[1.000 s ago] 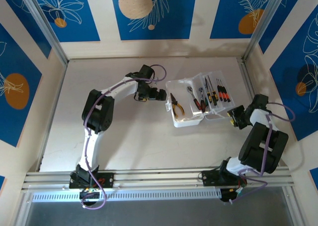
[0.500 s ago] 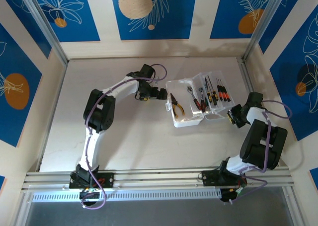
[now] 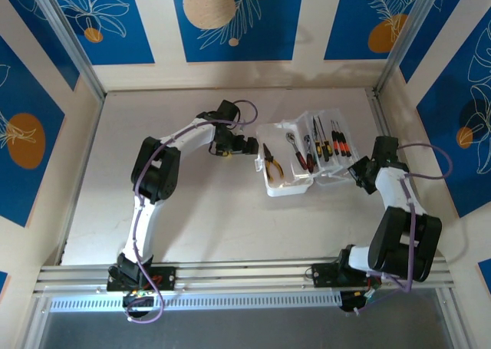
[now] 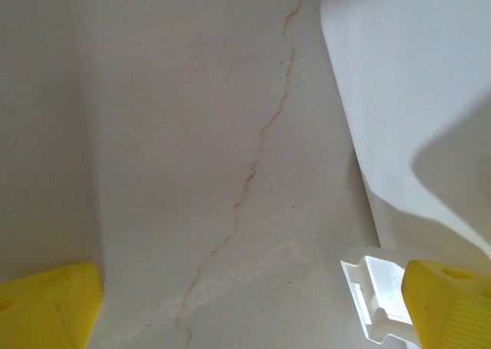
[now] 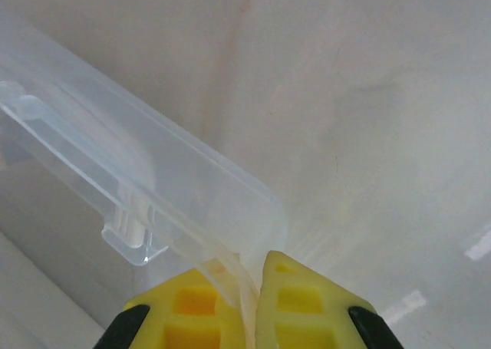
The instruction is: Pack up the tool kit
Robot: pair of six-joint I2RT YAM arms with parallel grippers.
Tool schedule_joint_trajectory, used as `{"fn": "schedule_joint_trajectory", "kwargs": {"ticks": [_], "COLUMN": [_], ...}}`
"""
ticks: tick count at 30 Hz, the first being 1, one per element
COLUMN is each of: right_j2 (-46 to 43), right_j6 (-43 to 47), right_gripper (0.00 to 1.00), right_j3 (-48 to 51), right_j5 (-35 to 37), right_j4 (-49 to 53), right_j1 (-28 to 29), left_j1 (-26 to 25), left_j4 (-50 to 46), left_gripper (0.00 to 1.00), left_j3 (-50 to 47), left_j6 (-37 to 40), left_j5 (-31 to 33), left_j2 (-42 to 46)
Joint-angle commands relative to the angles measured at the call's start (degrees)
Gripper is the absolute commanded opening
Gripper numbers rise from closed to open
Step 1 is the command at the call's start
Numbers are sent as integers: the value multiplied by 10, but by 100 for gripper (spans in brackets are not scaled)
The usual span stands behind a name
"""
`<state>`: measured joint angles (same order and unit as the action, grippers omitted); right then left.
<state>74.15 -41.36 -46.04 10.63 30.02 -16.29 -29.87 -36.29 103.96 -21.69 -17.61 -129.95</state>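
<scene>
We found the case [image 3: 291, 186] lying open on the table [image 3: 192, 218], right of centre, its two translucent halves spread side by side. Pliers [image 3: 272, 163] lay in the left half, the ratchet [image 3: 295, 143] near the middle, and the screwdrivers [image 3: 337, 143] lined up in the right half. The right gripper [image 5: 252, 303] had its yellow fingers [image 5: 188, 318] pinched together on the thin outer rim of the right half, with almost no gap beyond the plastic itself. The left gripper [image 4: 249, 311] stood with its fingers spread wide and nothing between them but bare table, just beside the case's left wall. One fingertip sat right beside the latch tab [image 4: 376, 288], though from that close angle we could not tell whether they actually touched. We judged the case to be light, thin-walled and rather flexible. A pinch at one corner of the rim would likely twist the half rather than swing it cleanly, and the smooth plastic could slide out of the pads. The loose metal tools would carry most of the weight and might roll or spill as the half tipped. We thought the better hold was along the rim near its middle, or on the moulded latch, with the other gripper bracing the opposite wall so the case could not skate across the table.
</scene>
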Motion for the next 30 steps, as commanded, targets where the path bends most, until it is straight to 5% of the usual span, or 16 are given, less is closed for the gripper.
{"fn": "schedule_joint_trajectory", "kwargs": {"ticks": [1,10,19,30], "right_j2": [-52,-110,-138,-59], "right_j6": [47,60,4,-112], "right_gripper": [0,0,0,0], "right_j3": [-33,-73,-100,-175], "right_j5": [6,103,241,383], "right_j4": [34,98,169,264], "right_j1": [29,123,301,521], "left_j1": [-13,-17,-19,-24], "left_j4": [10,22,42,42], "left_gripper": [100,100,100,100], "left_j3": [13,4,-16,-18], "left_j6": [-7,-11,-13,1], "left_j5": [-22,-27,-36,-54], "left_j2": [-19,-16,-9,-4]}}
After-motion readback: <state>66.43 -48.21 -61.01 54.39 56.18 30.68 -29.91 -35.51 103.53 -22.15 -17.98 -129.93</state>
